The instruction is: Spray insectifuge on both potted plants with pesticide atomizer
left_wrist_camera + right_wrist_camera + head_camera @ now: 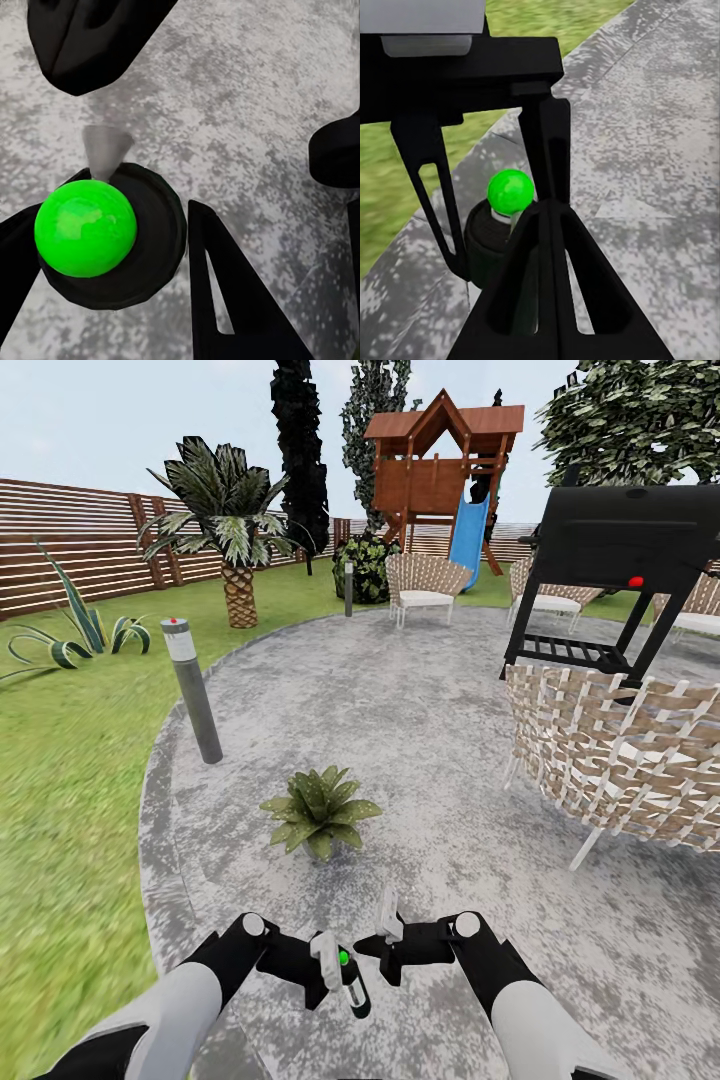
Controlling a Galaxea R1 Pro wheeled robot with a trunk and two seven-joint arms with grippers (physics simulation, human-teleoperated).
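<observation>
My left gripper (335,965) is shut on the pesticide atomizer (352,988), a slim dark bottle with a white label and a bright green spot on its top. In the left wrist view the black fingers (225,300) flank the atomizer (157,225) over grey paving. My right gripper (390,932) hovers just beside it, its fingers together and holding nothing; its wrist view looks past the gripper (547,214) at the atomizer (510,193). One potted plant (320,812), a low light-green rosette, stands on the round paving just ahead of both grippers. The other potted plant is out of view.
A grey post lamp (192,690) stands at the paving's left edge, with lawn (70,810) beyond. A wicker chair (620,760) and a black grill (620,550) crowd the right. A palm (235,540), a striped-leaf bush (70,630), a fence and a playhouse (445,470) stand further back.
</observation>
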